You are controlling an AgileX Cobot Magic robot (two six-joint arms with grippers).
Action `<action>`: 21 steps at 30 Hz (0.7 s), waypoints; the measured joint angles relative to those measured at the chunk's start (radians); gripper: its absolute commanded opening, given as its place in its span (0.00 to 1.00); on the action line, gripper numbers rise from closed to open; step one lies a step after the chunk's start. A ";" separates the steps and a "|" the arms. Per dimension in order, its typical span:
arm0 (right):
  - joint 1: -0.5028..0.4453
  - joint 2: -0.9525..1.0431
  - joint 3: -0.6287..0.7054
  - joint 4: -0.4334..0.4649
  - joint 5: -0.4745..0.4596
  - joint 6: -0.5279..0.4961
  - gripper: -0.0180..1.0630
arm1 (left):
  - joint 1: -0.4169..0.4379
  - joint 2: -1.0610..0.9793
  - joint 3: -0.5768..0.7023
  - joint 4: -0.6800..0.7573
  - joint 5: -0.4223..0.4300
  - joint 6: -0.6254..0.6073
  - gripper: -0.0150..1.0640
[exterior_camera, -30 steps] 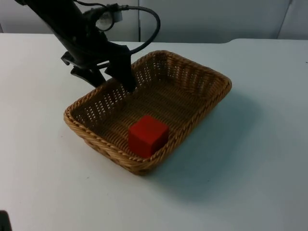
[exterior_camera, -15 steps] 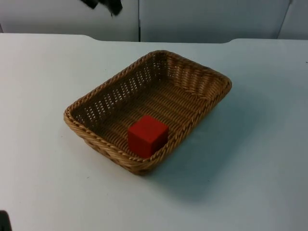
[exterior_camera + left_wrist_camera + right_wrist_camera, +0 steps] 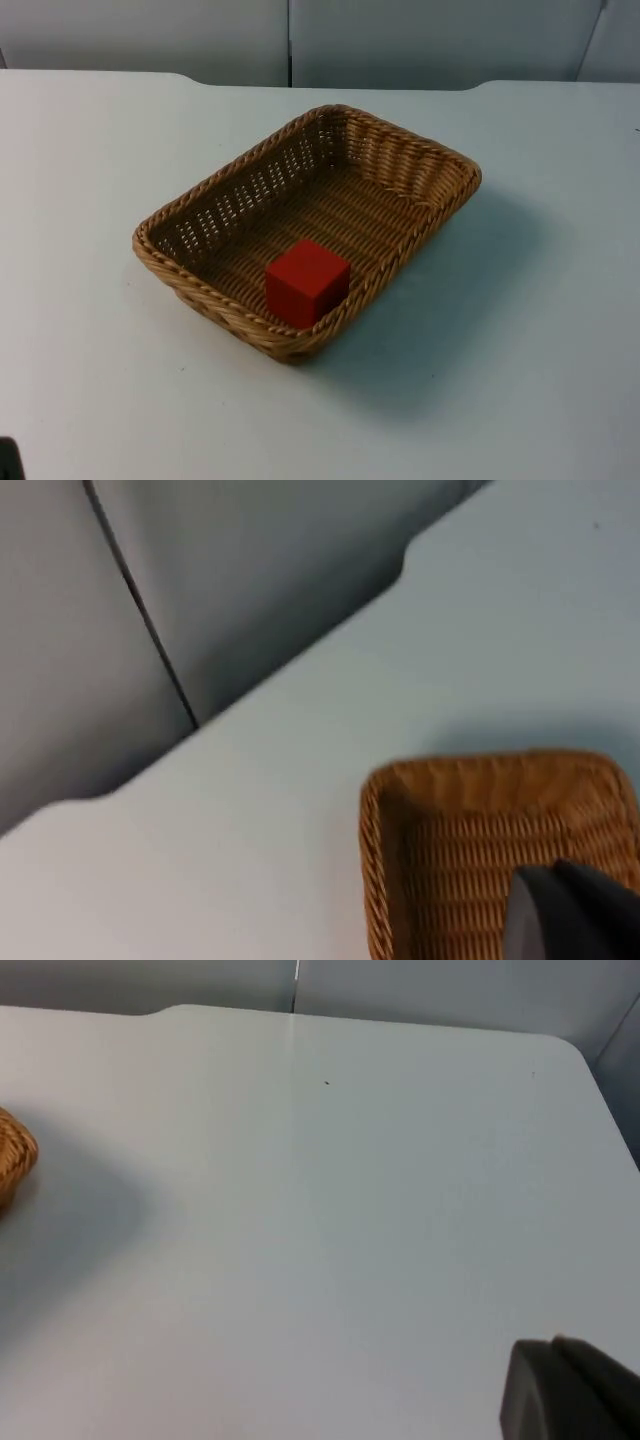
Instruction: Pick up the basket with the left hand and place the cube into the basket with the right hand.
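Note:
A woven wicker basket rests on the white table near its middle. A red cube sits inside it, close to the front wall. The left wrist view looks down on one corner of the basket from some height, with the left gripper's black fingertip in front of it. That gripper is shut and holds nothing. The right gripper is shut and empty too. Its fingertip hangs over bare table to the right of the basket's edge, where the right arm waits.
The white table stretches out on every side of the basket. At the back it ends at the grey partition wall, which has a vertical seam.
The left arm lifted off the basket's far-left rim and withdrew up out of the top view, and its gripper went from open to shut. Basket and cube stayed put.

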 measured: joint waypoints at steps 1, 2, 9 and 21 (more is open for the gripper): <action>0.000 0.000 0.000 0.000 0.012 -0.002 0.01 | -0.018 -0.041 0.075 0.027 0.000 0.000 0.01; 0.000 0.000 0.000 0.000 0.021 -0.002 0.01 | -0.040 -0.078 0.163 0.054 0.000 -0.003 0.01; 0.000 0.000 0.000 0.007 0.050 -0.002 0.01 | -0.111 -0.414 0.759 0.186 -0.232 -0.105 0.01; 0.000 -0.046 0.000 0.230 0.177 -0.069 0.01 | -0.114 -1.294 1.430 0.226 -0.347 -0.259 0.01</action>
